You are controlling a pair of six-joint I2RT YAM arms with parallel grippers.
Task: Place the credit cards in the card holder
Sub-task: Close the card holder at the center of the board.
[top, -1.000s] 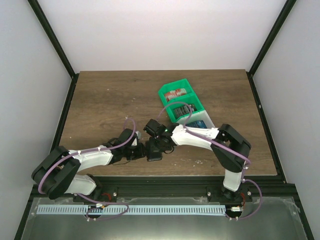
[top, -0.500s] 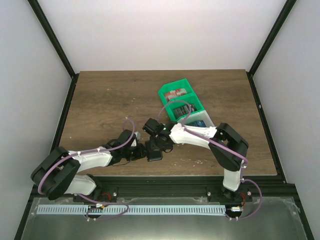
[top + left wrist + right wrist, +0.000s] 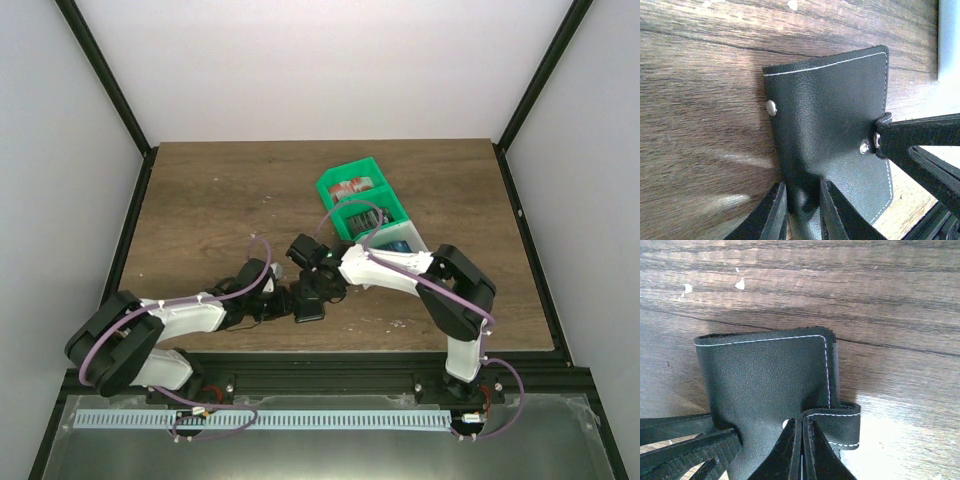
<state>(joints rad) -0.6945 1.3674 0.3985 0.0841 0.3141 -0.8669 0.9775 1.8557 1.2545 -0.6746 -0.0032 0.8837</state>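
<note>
The black card holder point(image 3: 309, 305) lies on the wooden table between my two grippers. In the left wrist view the card holder point(image 3: 830, 105) shows two metal snaps, and my left gripper point(image 3: 802, 189) is part open at its near edge. In the right wrist view my right gripper point(image 3: 802, 424) is shut on the holder's snap strap point(image 3: 840, 425), which is bent up off the holder point(image 3: 765, 375). In the top view the left gripper point(image 3: 287, 300) and the right gripper point(image 3: 318, 290) meet over it. The bright blue credit cards point(image 3: 392, 245) show in the white bin, partly hidden by the right arm.
A green bin point(image 3: 372, 192) with two filled compartments stands at the middle right, with the white bin point(image 3: 415, 240) against its near end. The right arm lies over the white bin. The table's front edge point(image 3: 330, 350) is just in front of the holder.
The right gripper has stayed in place with the strap. The left gripper and the holder have barely moved.
</note>
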